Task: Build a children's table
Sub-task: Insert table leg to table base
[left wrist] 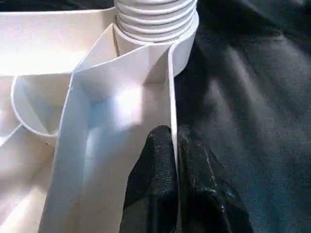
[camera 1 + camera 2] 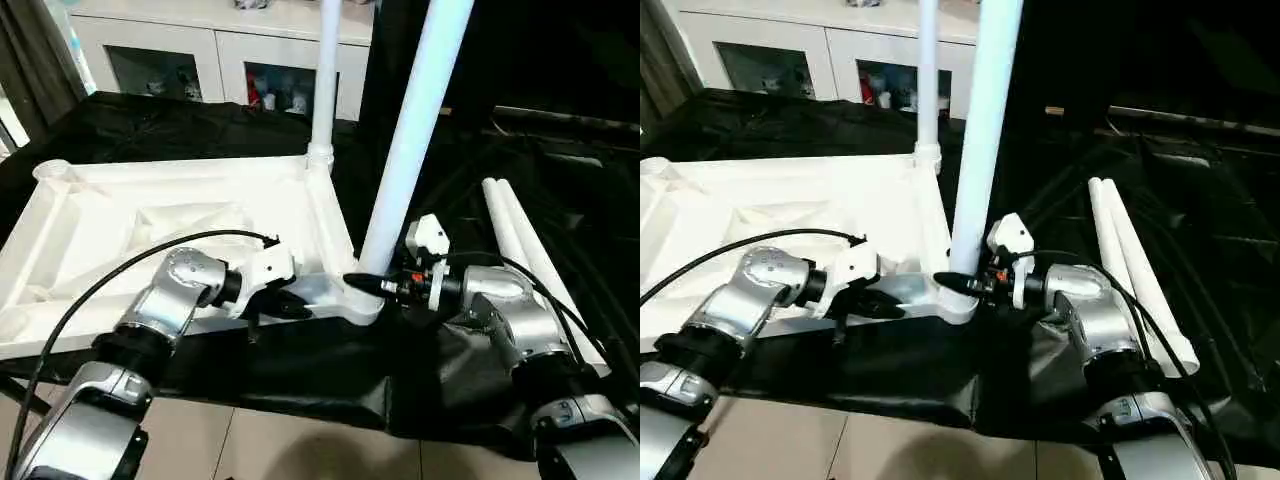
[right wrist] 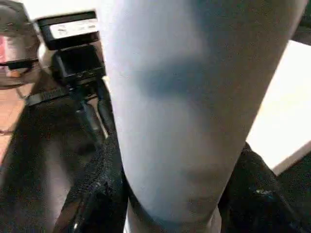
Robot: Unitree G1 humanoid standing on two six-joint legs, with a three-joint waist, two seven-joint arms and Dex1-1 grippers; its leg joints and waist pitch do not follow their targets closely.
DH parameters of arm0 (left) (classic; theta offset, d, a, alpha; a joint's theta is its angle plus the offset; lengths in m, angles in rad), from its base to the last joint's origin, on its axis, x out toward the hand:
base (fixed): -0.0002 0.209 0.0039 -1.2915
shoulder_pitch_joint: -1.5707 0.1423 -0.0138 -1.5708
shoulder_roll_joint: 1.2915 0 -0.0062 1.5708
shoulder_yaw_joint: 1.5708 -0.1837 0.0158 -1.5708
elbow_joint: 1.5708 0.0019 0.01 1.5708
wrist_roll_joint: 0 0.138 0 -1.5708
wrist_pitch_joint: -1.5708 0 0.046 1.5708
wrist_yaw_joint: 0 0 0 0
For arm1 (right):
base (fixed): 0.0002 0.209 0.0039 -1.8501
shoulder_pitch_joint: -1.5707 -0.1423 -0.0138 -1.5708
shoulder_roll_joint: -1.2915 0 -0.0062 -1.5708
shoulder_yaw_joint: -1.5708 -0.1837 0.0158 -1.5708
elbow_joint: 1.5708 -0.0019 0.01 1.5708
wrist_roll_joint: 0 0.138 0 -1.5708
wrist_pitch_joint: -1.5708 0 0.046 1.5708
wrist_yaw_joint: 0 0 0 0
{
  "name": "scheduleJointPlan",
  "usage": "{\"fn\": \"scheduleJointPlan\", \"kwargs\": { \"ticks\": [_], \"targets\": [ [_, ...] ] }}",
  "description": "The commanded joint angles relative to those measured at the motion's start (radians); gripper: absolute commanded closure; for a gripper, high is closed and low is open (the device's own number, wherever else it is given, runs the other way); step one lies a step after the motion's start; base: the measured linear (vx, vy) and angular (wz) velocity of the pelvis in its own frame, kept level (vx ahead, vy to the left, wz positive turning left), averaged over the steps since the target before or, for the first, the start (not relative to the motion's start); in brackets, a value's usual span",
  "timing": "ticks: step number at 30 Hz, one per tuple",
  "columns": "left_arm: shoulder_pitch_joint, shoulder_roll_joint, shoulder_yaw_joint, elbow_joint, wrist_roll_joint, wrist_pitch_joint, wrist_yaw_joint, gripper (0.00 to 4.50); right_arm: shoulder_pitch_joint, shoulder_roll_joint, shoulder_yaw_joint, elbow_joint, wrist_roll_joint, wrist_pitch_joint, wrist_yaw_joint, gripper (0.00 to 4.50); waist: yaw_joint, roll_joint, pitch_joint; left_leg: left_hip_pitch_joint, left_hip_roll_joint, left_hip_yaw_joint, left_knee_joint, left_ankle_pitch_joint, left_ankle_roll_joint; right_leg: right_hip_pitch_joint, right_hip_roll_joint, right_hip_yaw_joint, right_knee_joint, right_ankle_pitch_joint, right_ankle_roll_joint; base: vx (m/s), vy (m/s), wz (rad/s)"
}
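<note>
The white tabletop (image 2: 120, 215) lies upside down on black cloth, ribs facing up. One white leg (image 2: 326, 80) stands upright in the far right corner socket. A second leg (image 2: 410, 140) rises, slightly tilted, from the near right corner socket (image 2: 360, 302). My right gripper (image 2: 365, 283) is shut on this leg just above the socket, a black finger (image 3: 97, 189) on each side of the tube. My left gripper (image 1: 174, 133) is shut on the tabletop's thin near rim, close to that same corner.
Two loose white legs (image 2: 520, 240) lie side by side on the black cloth (image 2: 330, 370) to the right of my right arm. A white cabinet with glass doors (image 2: 200, 60) stands behind the work. Tiled floor (image 2: 250, 440) shows below the cloth's near edge.
</note>
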Motion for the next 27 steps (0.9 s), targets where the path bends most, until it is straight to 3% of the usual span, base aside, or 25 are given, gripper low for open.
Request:
{"fn": "scheduleJointPlan", "kwargs": {
  "ticks": [1, 6, 9, 11, 12, 14, 15, 16, 17, 20, 21, 23, 24, 25, 26, 27],
  "targets": [
    [0.005, -0.009, -0.048, -0.068, -0.027, -0.017, -0.111, 4.50, 0.065, -0.016, 0.075, 0.082, -0.061, 0.035, 0.011, 2.59, 0.008, 0.018, -0.048, 0.007, 0.049, -0.012, -0.068, -0.260, 0.036, 0.050, -0.087, 0.050, -0.074, -0.234, -0.226, 0.000, 0.000, 0.00],
    [0.012, -0.004, -0.042, -0.080, -0.019, -0.016, -0.081, 4.50, 0.086, -0.010, 0.082, 0.072, -0.066, 0.014, 0.021, 2.59, 0.008, 0.014, -0.040, 0.015, 0.049, -0.016, -0.074, -0.329, 0.018, 0.043, -0.090, 0.051, -0.089, -0.377, -0.188, 0.000, 0.000, 0.00],
    [0.013, -0.005, -0.037, -0.081, -0.023, -0.004, -0.062, 4.50, 0.084, -0.002, 0.073, 0.091, -0.081, 0.013, -0.011, 2.59, 0.008, 0.014, -0.042, 0.015, 0.050, -0.018, -0.076, -0.321, 0.014, 0.044, -0.091, 0.054, -0.087, -0.368, -0.186, 0.000, 0.000, 0.00],
    [-0.003, -0.021, -0.025, -0.039, 0.000, -0.014, 0.010, 4.50, 0.060, 0.017, 0.044, 0.154, -0.105, 0.007, -0.134, 2.59, 0.005, 0.015, -0.040, 0.014, 0.050, -0.019, -0.077, -0.322, 0.011, 0.042, -0.090, 0.054, -0.087, -0.371, -0.187, 0.000, 0.000, 0.00],
    [-0.010, -0.028, -0.021, -0.020, 0.010, -0.020, 0.040, 4.50, 0.048, 0.028, 0.026, 0.182, -0.110, 0.007, -0.197, 2.59, 0.003, 0.013, -0.036, 0.018, 0.048, -0.020, -0.077, -0.349, 0.005, 0.038, -0.092, 0.052, -0.093, -0.426, -0.178, 0.000, 0.000, 0.00],
    [-0.026, -0.042, -0.011, 0.020, 0.027, -0.012, 0.110, 4.50, 0.029, 0.050, -0.011, 0.227, -0.110, 0.005, -0.308, 2.59, -0.004, 0.011, -0.029, 0.029, 0.042, -0.024, -0.075, -0.404, -0.008, 0.030, -0.096, 0.049, -0.108, -0.555, -0.143, 0.000, 0.000, 0.00],
    [-0.035, -0.054, 0.000, 0.040, 0.027, -0.007, 0.142, 4.50, 0.021, 0.062, -0.031, 0.247, -0.108, 0.008, -0.368, 2.59, -0.009, 0.012, -0.026, 0.036, 0.039, -0.029, -0.073, -0.441, -0.017, 0.025, -0.096, 0.042, -0.118, -0.646, -0.108, 0.000, 0.000, 0.00],
    [-0.044, -0.065, 0.010, 0.055, 0.024, 0.003, 0.166, 4.50, 0.016, 0.072, -0.046, 0.262, -0.106, 0.009, -0.416, 2.59, -0.013, 0.007, -0.026, 0.035, 0.035, -0.034, -0.073, -0.451, -0.017, 0.026, -0.099, 0.036, -0.127, -0.713, -0.072, -0.053, 0.011, -0.09],
    [-0.052, -0.076, 0.021, 0.067, 0.019, 0.022, 0.188, 4.50, 0.012, 0.082, -0.056, 0.273, -0.106, 0.008, -0.457, 2.59, -0.013, 0.009, -0.026, 0.035, 0.034, -0.036, -0.073, -0.454, -0.018, 0.027, -0.099, 0.033, -0.131, -0.732, -0.059, -0.051, 0.021, -0.13],
    [-0.078, -0.109, 0.042, 0.098, 0.020, 0.075, 0.264, 4.50, 0.001, 0.112, -0.081, 0.306, -0.113, 0.003, -0.597, 2.59, -0.024, 0.019, -0.028, 0.033, 0.040, -0.045, -0.083, -0.492, -0.023, 0.034, -0.097, 0.015, -0.138, -0.689, -0.053, -0.017, 0.007, -0.04],
    [-0.106, -0.144, 0.054, 0.134, 0.033, 0.124, 0.361, 4.50, -0.021, 0.147, -0.094, 0.348, -0.122, -0.002, -0.730, 2.59, -0.027, 0.020, -0.027, 0.039, 0.042, -0.046, -0.083, -0.521, -0.023, 0.033, -0.099, 0.004, -0.143, -0.674, -0.055, 0.000, 0.000, 0.00],
    [-0.122, -0.167, 0.063, 0.155, 0.038, 0.155, 0.421, 4.50, -0.038, 0.169, -0.099, 0.375, -0.126, -0.005, -0.805, 2.59, -0.036, 0.026, -0.021, 0.060, 0.039, -0.048, -0.077, -0.589, -0.028, 0.022, -0.095, -0.023, -0.164, -0.693, -0.040, -0.029, 0.023, -0.01],
    [-0.132, -0.184, 0.068, 0.170, 0.040, 0.174, 0.456, 4.50, -0.055, 0.185, -0.108, 0.400, -0.122, -0.008, -0.863, 2.59, -0.052, 0.042, -0.013, 0.078, 0.047, -0.054, -0.081, -0.697, -0.023, 0.029, -0.087, -0.076, -0.183, -0.664, -0.011, -0.058, 0.046, -0.03],
    [-0.138, -0.195, 0.071, 0.179, 0.042, 0.184, 0.474, 4.50, -0.066, 0.194, -0.114, 0.417, -0.119, -0.011, -0.897, 2.59, -0.052, 0.042, -0.013, 0.078, 0.047, -0.054, -0.081, -0.697, -0.023, 0.029, -0.087, -0.076, -0.183, -0.664, -0.011, -0.048, 0.058, -0.03],
    [-0.145, -0.205, 0.074, 0.189, 0.044, 0.191, 0.495, 4.50, -0.078, 0.203, -0.119, 0.435, -0.117, -0.013, -0.928, 2.59, -0.040, 0.056, -0.016, -0.002, 0.104, -0.073, -0.169, -0.843, -0.035, 0.121, -0.069, -0.048, -0.017, -0.377, -0.041, -0.081, 0.039, -0.02],
    [-0.160, -0.232, 0.079, 0.211, 0.049, 0.208, 0.544, 4.50, -0.106, 0.225, -0.138, 0.475, -0.108, -0.018, -1.011, 2.59, -0.017, 0.069, -0.004, -0.036, 0.117, -0.056, -0.215, -0.914, -0.049, 0.130, -0.058, -0.037, 0.063, -0.269, -0.061, -0.081, 0.039, -0.02]
  ]
}}
